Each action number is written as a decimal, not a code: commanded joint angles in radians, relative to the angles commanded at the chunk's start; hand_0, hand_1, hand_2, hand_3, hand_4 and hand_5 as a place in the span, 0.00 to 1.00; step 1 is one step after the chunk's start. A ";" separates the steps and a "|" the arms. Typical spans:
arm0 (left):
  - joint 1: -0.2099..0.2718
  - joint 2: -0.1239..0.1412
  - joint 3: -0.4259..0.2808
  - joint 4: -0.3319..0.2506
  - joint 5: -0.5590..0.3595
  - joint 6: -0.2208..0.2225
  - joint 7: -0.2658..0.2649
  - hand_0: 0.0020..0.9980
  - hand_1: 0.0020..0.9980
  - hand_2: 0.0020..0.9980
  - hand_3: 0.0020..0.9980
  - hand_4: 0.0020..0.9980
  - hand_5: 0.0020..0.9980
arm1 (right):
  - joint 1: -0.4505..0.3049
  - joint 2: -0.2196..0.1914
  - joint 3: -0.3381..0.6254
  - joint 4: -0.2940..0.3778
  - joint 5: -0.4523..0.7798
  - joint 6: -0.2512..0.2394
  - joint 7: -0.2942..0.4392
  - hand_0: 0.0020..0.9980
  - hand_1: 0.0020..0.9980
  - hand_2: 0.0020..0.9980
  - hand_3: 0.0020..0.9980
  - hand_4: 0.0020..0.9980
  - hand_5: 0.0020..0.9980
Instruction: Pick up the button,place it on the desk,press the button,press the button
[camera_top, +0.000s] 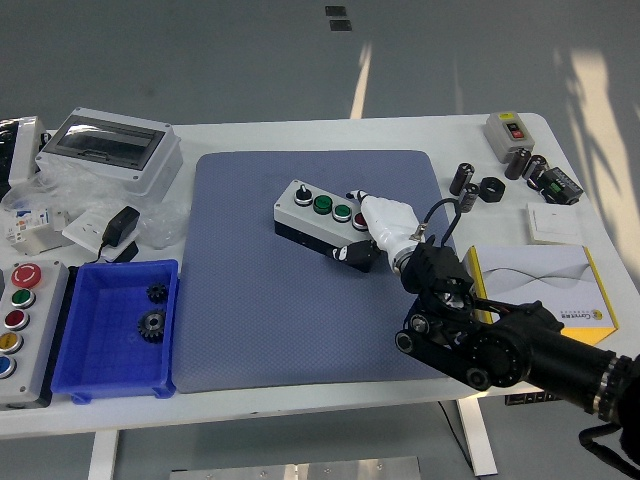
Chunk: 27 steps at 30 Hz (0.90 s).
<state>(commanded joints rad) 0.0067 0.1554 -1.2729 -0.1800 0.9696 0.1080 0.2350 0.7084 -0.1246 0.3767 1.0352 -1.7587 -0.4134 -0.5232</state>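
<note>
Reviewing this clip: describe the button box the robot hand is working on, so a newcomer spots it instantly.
On the blue-grey mat covering the white table's middle, look toward its upper centre. The white rectangular button box lies there, angled, the right hand at its right end. It carries one row of buttons and is smaller than the panel at the left edge.

The blue mat (300, 300) lies bare over most of its near and left parts; only the button box (320, 215) sits on it, toward the far middle, with the right hand (385, 228) against its right end. The blue bin (115, 330) borders the mat's left edge, clutter fills the desk's (400, 135) far-left corner, and small parts crowd its far-right corner.
</note>
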 joint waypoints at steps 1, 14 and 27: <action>0.000 0.000 0.000 0.000 0.000 0.000 0.000 0.63 0.58 0.57 0.63 0.66 0.22 | 0.000 0.000 0.000 0.000 -0.001 -0.001 0.000 0.22 0.48 0.54 0.77 0.61 0.03; 0.002 -0.002 0.001 0.000 -0.001 -0.001 -0.005 0.63 0.58 0.57 0.63 0.66 0.22 | -0.021 -0.037 0.019 0.039 0.034 -0.002 0.066 0.13 0.35 0.39 0.51 0.34 0.00; 0.009 -0.010 -0.006 0.000 0.001 -0.001 -0.005 0.63 0.58 0.57 0.63 0.66 0.22 | -0.112 -0.308 0.101 0.350 0.219 0.222 0.411 0.10 0.31 0.36 0.37 0.10 0.00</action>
<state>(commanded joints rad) 0.0155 0.1451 -1.2793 -0.1800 0.9707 0.1067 0.2296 0.5968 -0.4323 0.4774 1.3851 -1.5393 -0.1917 -0.1125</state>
